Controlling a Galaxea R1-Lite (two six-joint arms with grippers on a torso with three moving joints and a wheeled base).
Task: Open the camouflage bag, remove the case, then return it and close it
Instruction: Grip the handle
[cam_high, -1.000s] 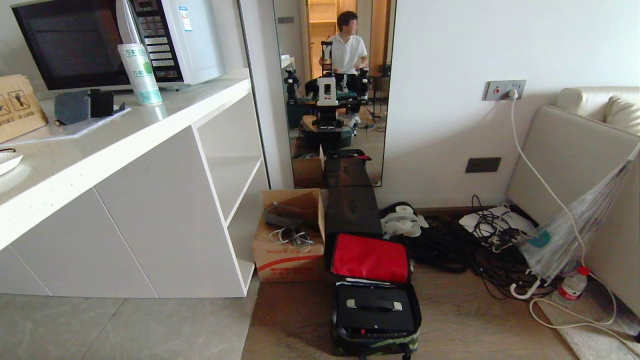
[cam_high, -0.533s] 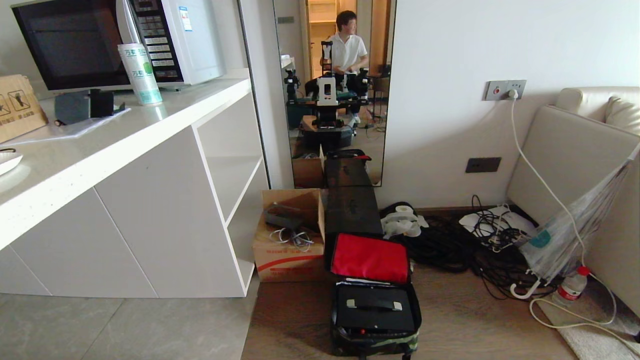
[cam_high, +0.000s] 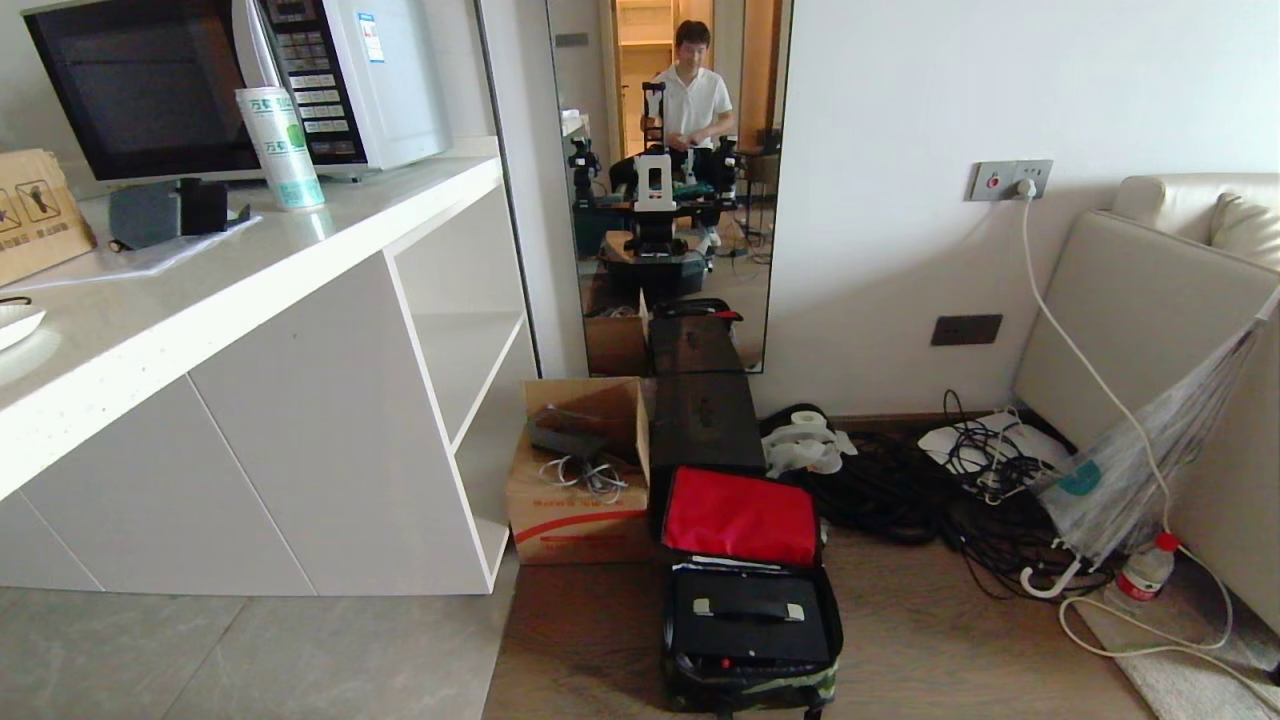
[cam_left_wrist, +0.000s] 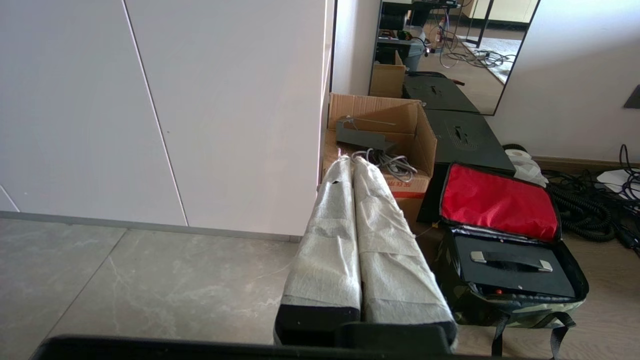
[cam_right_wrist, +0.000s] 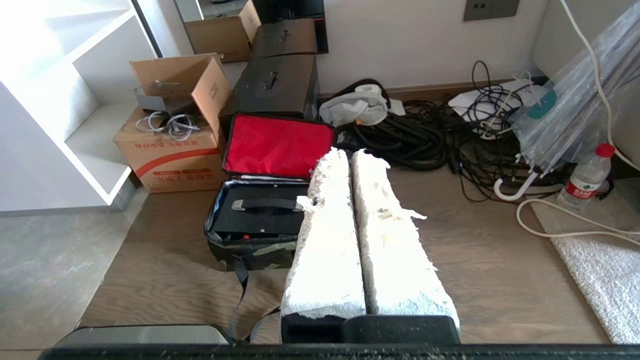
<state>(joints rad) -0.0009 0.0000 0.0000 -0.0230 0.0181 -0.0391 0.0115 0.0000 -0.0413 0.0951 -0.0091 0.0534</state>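
Neither arm reaches into the head view directly; both show only through their own wrist cameras. The left end effector (cam_left_wrist: 352, 165) is held above the floor, pointing forward and slightly downward, its two fingers (cam_left_wrist: 330, 240) wrapped in white padding and pressed together along their whole length, with nothing between them. The right end effector (cam_right_wrist: 347, 157) is held the same way, forward and somewhat downward above the floor, its white-wrapped fingers (cam_right_wrist: 395, 250) likewise closed against each other and empty; the wrapping on them looks frayed at the tips. A black housing sits at the base of each pair of fingers.
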